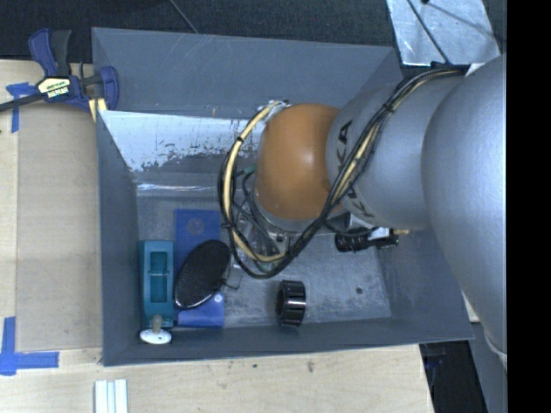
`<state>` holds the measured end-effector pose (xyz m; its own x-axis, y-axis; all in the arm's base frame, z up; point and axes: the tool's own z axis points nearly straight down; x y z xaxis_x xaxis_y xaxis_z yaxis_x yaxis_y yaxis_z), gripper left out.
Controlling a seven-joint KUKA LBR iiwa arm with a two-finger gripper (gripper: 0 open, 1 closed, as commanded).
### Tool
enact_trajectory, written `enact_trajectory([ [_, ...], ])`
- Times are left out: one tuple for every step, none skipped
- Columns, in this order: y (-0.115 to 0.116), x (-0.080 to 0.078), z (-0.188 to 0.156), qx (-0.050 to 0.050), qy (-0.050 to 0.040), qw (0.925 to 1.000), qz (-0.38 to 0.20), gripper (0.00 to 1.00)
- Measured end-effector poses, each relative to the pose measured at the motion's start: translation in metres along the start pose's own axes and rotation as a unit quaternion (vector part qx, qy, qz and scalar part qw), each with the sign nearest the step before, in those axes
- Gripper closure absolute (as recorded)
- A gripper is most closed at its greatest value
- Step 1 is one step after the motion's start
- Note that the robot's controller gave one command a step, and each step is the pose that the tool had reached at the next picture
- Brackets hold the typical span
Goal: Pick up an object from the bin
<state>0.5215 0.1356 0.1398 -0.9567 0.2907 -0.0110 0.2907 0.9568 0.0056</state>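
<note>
My tool sits just right of the black oval pad, whose long axis tilts up-right. I cannot tell whether the tool is open.

Below and to the right of the jaws of the gripper we see a short black cylinder lying by itself. To their left we find a flat blue slab, and farther left a teal box beside it, with a small white knob just below that box.
</note>
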Motion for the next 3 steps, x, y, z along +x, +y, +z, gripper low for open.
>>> enact_trajectory([
  [0.019, 0.024, 0.039, 0.004, 0.0038, 0.9993, -0.037, 0.0],
  [0.04, 0.034, 0.056, 0.005, 0.0053, 0.9997, -0.024, 0.0],
  [0.056, 0.042, 0.051, 0.005, 0.0049, 0.9997, -0.025, 0.0],
])
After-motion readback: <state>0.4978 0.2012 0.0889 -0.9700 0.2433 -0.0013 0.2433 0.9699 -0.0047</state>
